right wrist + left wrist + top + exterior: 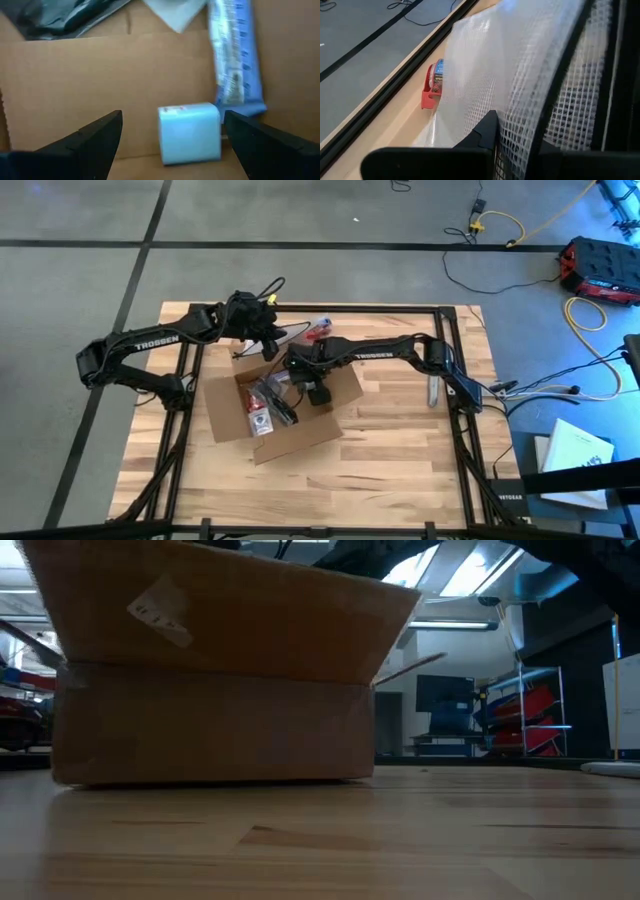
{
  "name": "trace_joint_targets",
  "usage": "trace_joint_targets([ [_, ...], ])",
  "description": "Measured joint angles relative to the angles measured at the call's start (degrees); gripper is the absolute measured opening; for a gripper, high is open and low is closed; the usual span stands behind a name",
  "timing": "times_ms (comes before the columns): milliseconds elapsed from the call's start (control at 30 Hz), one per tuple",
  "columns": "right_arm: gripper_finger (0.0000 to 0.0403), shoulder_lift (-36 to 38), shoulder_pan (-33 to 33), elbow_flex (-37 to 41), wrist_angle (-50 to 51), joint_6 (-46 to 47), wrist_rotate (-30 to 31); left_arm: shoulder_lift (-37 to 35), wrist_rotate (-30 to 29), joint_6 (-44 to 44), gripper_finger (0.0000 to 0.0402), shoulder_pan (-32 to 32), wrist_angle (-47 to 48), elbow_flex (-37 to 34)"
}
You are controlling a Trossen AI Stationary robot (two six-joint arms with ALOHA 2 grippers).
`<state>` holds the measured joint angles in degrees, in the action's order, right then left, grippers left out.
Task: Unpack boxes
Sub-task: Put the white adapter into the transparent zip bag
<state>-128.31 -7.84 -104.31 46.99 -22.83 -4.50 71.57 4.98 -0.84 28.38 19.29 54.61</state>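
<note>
Cardboard box (215,680) fills the low view, sitting open at mid-table, your right gripper (170,137) inside it.

Box (275,405) rests flat on the wooden table (400,450), slightly toward the left edge, flaps spread outward. Your right gripper (318,392) hangs over the box interior, fingers (97,135) spread wide with nothing between them; a small pale blue packet (190,132) lies on the box floor just ahead, beside a blue-and-white wrapped item (232,55). A clear bag with red-labelled contents (265,405) sits in the box's left part. Your left gripper (268,328) is near the far table edge, pinched shut on a clear mesh plastic sheet (520,75). A red-and-blue tape dispenser (432,85) sits by that far edge.
</note>
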Motion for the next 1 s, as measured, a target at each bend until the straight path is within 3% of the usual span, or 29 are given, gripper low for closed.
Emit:
trace_joint_targets([
  [633, 0.0329, -1.84, -0.07, -0.07, 2.38, 0.0, 2.04, -0.02, 0.69, -0.65, 0.0, -2.87, -0.71, 0.02],
  [1000, 0.0219, -1.92, -0.04, -0.04, 5.27, -0.5, 1.1, -0.02, 0.67, -0.65, 0.0, -2.91, -0.65, 0.02],
])
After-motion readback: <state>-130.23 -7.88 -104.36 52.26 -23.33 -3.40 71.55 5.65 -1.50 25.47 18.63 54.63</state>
